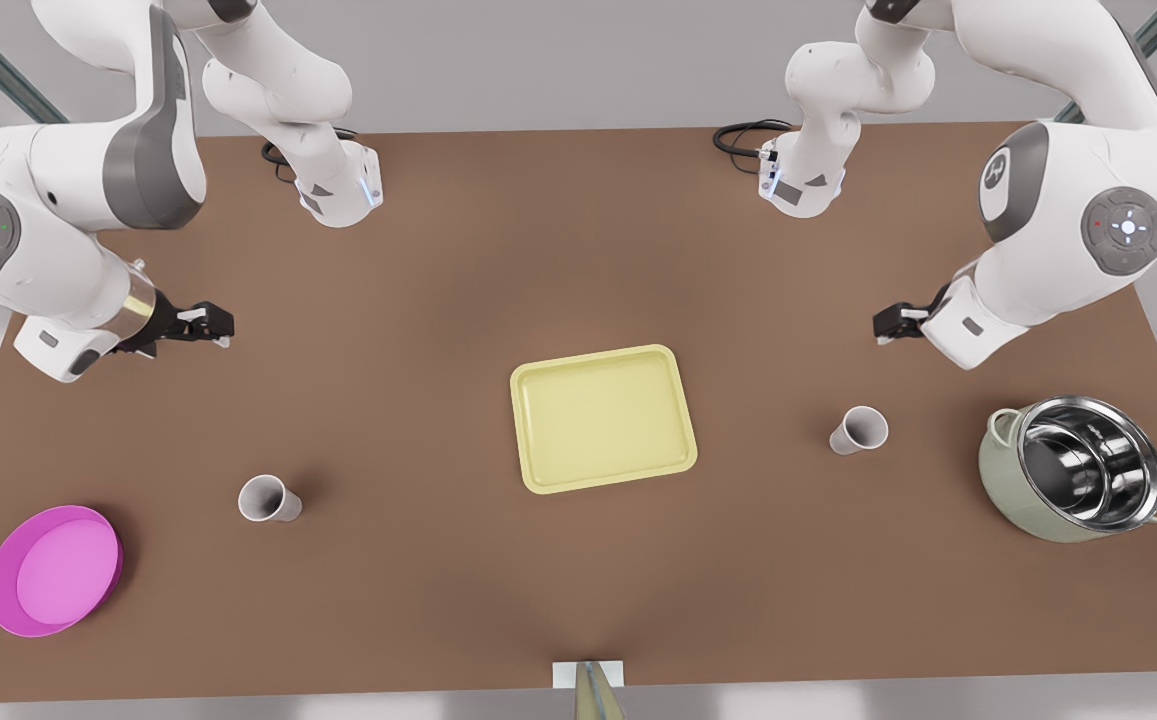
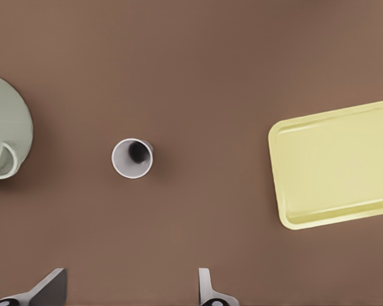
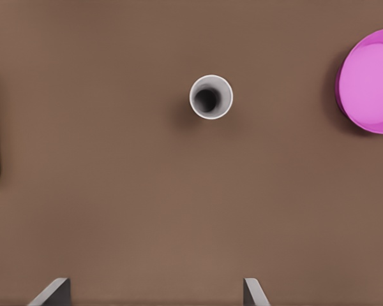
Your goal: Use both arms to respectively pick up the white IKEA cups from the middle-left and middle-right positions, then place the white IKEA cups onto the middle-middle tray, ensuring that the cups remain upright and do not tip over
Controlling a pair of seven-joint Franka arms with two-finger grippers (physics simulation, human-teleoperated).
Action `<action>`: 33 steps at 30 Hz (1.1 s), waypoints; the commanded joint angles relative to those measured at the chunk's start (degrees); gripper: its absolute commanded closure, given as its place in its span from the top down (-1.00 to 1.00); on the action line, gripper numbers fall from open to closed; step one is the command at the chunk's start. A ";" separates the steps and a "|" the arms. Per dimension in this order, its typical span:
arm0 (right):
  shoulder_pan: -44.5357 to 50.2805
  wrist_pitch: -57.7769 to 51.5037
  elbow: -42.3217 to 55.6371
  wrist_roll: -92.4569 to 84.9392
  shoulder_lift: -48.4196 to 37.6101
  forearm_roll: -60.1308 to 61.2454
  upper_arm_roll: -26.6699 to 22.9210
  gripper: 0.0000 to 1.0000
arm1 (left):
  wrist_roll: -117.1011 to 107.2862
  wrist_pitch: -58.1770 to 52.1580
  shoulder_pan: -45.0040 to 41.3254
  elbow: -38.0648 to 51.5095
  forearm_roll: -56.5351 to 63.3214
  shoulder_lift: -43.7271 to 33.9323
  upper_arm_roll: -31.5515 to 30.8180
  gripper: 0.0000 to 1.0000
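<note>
Brown table [image 1: 578,250] carries two light, rigid, slippery cups [image 1: 268,498] [image 1: 859,430]; each wide-open end effector [image 2: 124,290] [image 3: 156,292] hovering above should pinch its cup's walls mid-height.

A flat pale yellow tray [image 1: 603,418] with rounded corners and a low raised rim lies bare at the middle of the brown desk [image 1: 578,250], turned slightly askew. Two small white cups stand upright, mouths open upward, greyish inside. One cup [image 1: 269,498] stands well to the front view's left of the tray, a little nearer the near edge. The other cup [image 1: 859,429] stands to the tray's right, level with it, well apart.
</note>
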 commanded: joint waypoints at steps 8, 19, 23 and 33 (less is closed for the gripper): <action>-3.87 13.66 3.72 -2.41 16.40 -4.91 -0.15 1.00 | 4.01 12.05 3.69 0.31 -0.20 10.80 1.15 1.00; -8.62 42.67 -1.82 -1.44 29.34 -1.57 0.12 1.00 | 6.83 41.61 7.74 -20.34 -0.55 15.47 1.24 1.00; -8.62 42.58 -3.93 -1.44 29.86 -0.16 0.12 1.00 | 6.92 41.43 7.83 -23.77 -0.37 15.91 1.51 1.00; -8.71 42.58 -6.30 -1.35 31.80 1.42 0.12 1.00 | 6.83 42.31 8.00 -27.82 -0.72 15.56 3.26 1.00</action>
